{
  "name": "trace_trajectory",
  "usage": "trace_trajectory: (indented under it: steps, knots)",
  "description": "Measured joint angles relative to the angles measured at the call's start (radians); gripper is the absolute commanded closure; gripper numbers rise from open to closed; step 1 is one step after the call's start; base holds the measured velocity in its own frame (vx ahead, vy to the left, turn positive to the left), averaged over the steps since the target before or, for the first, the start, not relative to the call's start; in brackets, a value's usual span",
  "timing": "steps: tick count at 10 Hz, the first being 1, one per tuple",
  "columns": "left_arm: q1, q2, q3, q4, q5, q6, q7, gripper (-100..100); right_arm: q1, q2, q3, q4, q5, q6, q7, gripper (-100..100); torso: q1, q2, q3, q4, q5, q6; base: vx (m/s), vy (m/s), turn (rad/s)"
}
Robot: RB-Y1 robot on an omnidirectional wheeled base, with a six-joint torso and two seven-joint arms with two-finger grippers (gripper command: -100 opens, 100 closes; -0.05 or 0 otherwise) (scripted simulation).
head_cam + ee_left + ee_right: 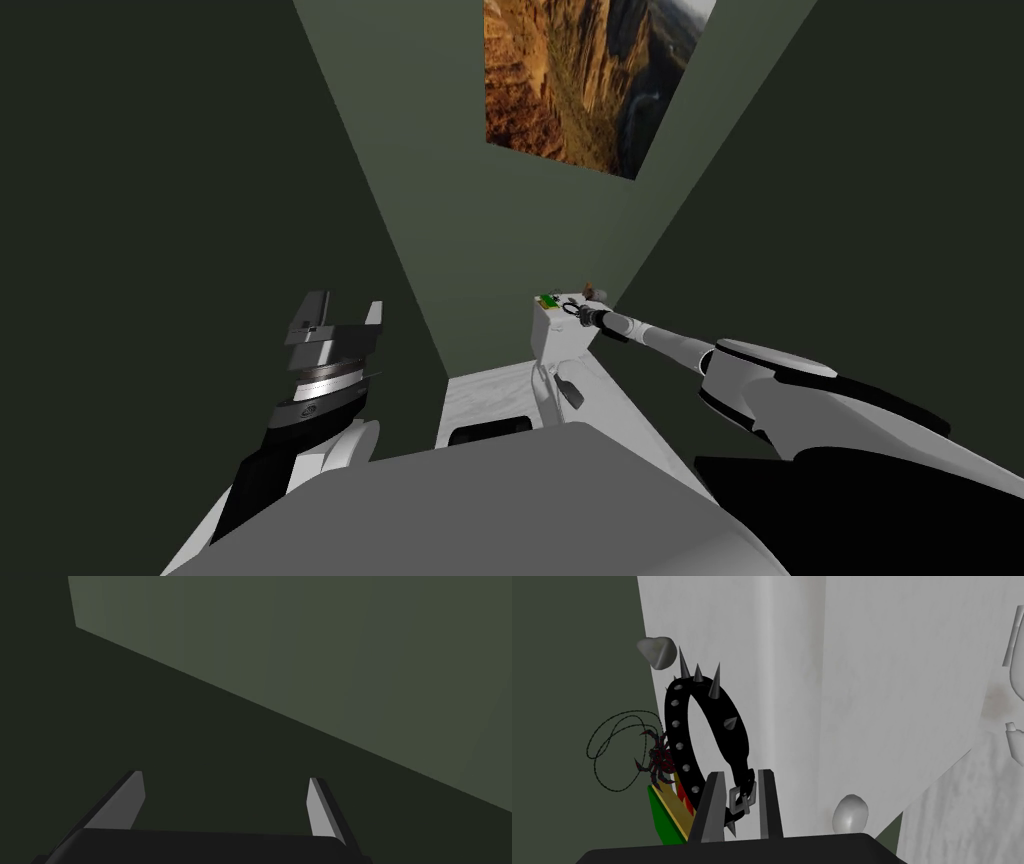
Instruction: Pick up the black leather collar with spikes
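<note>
In the right wrist view the black collar [734, 736] is a studded band with grey spikes, standing on edge against a white surface [887, 676]. My right gripper [743, 773] is shut on its buckle end, the fingers pressing both sides of the strap. The head view shows that arm stretched out to the top of a white tank [548, 335], with the collar [572, 309] small at the right gripper [582, 313]. My left gripper [347, 305] is raised at my left side, and the left wrist view shows the left gripper [225, 776] open and empty.
Beside the collar lie a dark red scorpion charm on a thin looped chain [654, 758] and a green and yellow flat object [667, 816]. Two grey rounded lumps [657, 652] [850, 813] rest on the white surface. Dark green walls close in on both sides.
</note>
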Motion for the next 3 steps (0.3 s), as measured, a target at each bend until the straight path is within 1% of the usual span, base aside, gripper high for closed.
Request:
trace_trajectory:
  steps: [1,2,3]
  knots:
    - [0.0,0.0,0.0,0.0,0.0,0.0,0.0,0,0.012,-0.009,-0.019,0.017,-0.019,-0.006,0.008,100,0.001,0.0,0.0,0.0,0.0,-0.002,-0.102,-0.022,0.3]
    - [0.0,0.0,0.0,0.0,0.0,0.0,0.0,0,0.022,-0.023,-0.019,0.02,-0.021,-0.002,-0.001,100,0.0,0.0,0.0,0.0,0.0,-0.003,-0.043,-0.018,0.06]
    - [0.0,0.0,0.0,0.0,0.0,0.0,0.0,0,0.022,-0.024,-0.018,0.019,-0.021,0.0,-0.006,0,0.0,-0.002,-0.001,0.0,0.0,-0.001,-0.007,-0.002,-0.008]
